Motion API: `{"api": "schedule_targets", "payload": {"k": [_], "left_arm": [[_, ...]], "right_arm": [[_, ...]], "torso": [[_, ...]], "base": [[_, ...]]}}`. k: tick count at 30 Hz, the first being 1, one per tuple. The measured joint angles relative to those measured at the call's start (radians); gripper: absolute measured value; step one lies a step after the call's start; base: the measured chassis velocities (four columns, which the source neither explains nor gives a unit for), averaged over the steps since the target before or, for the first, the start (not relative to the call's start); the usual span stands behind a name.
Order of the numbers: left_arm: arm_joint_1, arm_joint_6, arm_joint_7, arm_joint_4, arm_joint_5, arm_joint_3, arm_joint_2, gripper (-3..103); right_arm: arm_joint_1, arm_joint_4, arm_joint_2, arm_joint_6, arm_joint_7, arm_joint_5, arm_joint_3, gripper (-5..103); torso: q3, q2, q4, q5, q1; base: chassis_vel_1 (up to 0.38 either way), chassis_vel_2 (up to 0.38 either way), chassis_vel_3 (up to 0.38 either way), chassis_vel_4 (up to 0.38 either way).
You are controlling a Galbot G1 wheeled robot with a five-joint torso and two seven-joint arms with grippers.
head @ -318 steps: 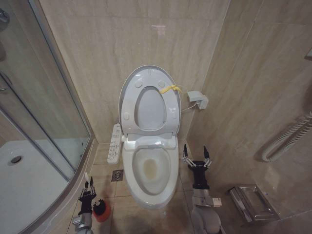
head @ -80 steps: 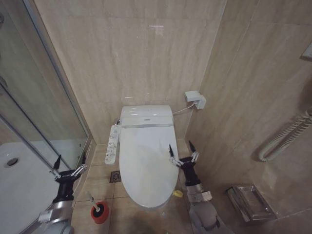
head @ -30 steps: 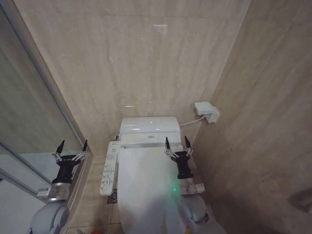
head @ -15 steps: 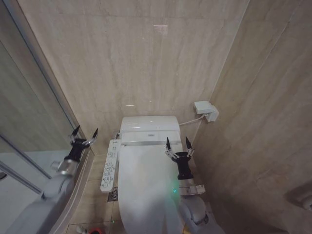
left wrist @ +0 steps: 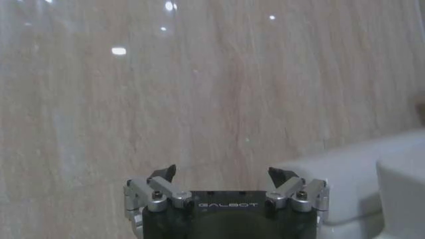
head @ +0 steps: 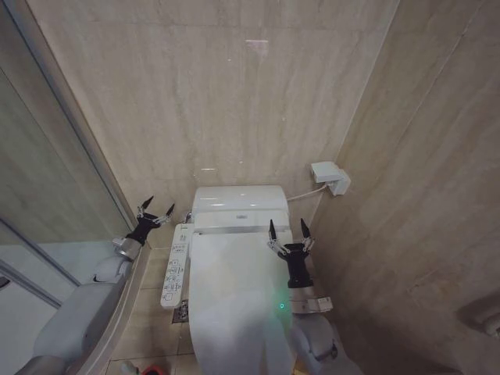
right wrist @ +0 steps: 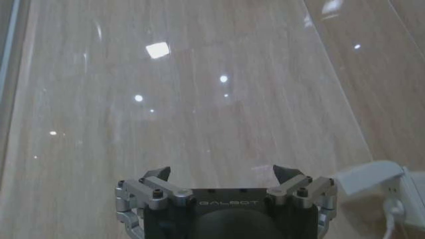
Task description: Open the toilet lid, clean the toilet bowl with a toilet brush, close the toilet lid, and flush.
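Head view: left gripper [head: 156, 208] moved nearer toilet lid [head: 234, 289].

glossy white plastic toilet lid [head: 234, 289]; polished stone-look wall tiles [head: 234, 101].

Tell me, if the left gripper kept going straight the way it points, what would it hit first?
Most likely the tiled wall. The left gripper, open and empty, points at it, with the toilet's white tank just off to one side; how near it is stays unclear.
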Motion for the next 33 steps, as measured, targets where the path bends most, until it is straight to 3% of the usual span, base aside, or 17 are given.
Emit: {"api": "schedule_targets", "payload": {"k": [7, 8, 15, 16, 22, 23, 30, 31, 33], "left_arm": [[-0.072, -0.012, 0.06, 0.078, 0.063, 0.046, 0.022, 94], [-0.089, -0.016, 0.081, 0.098, 0.065, 0.063, 0.028, 69], [-0.158, -0.049, 0.181, 0.201, 0.073, 0.124, 0.016, 69], [-0.169, -0.051, 0.193, 0.217, 0.073, 0.138, 0.011, 42], [-0.221, -0.062, 0.225, 0.307, 0.127, 0.186, -0.01, 42], [-0.23, -0.062, 0.226, 0.323, 0.14, 0.189, -0.015, 15], [-0.25, -0.062, 0.224, 0.343, 0.16, 0.208, -0.022, 15], [-0.254, -0.062, 0.226, 0.346, 0.163, 0.216, -0.022, 0], [-0.259, -0.063, 0.231, 0.35, 0.164, 0.223, -0.022, 0]], "right_arm": [[-0.011, 0.005, 0.003, 0.011, -0.01, -0.006, -0.009, 100], [-0.012, 0.004, 0.005, 0.011, -0.011, -0.008, -0.01, 100], [-0.016, 0.003, 0.012, 0.012, -0.011, -0.016, -0.012, 100], [-0.016, 0.003, 0.012, 0.012, -0.011, -0.016, -0.011, 100], [-0.018, 0.003, 0.013, 0.012, -0.011, -0.016, -0.006, 100], [-0.019, 0.003, 0.014, 0.012, -0.011, -0.016, -0.006, 100], [-0.025, 0.003, 0.018, 0.017, -0.011, -0.016, -0.006, 100], [-0.026, 0.003, 0.018, 0.017, -0.01, -0.016, -0.005, 100], [-0.026, 0.003, 0.018, 0.017, -0.01, -0.016, -0.004, 100]], "torso": [[0.0, 0.0, 0.0, 0.0002, 0.0], [0.0, 0.0, 0.0, 0.0003, 0.0], [0.0, 0.0, -0.0002, 0.0002, 0.0], [0.0, 0.0, -0.0004, 0.0002, 0.0], [0.0, 0.0, -0.0002, 0.0002, 0.0], [0.0, 0.0, -0.0003, 0.0001, 0.0], [0.0, 0.0, -0.0001, 0.0002, 0.0], [0.0, 0.0, -0.0001, 0.0001, 0.0], [0.0, 0.0, 0.0, 0.0002, 0.0]], "base": [[0.0, 0.0, 0.0, 0.0], [0.0, 0.0, 0.0, 0.0], [0.0, 0.0, 0.0, 0.0], [0.0, 0.0, 0.0, 0.0], [0.0, 0.0, 0.0, 0.0], [0.0, 0.0, 0.0, 0.0], [0.0, 0.0, 0.0, 0.0], [0.0, 0.0, 0.0, 0.0], [0.0, 0.0, 0.0, 0.0]]}}
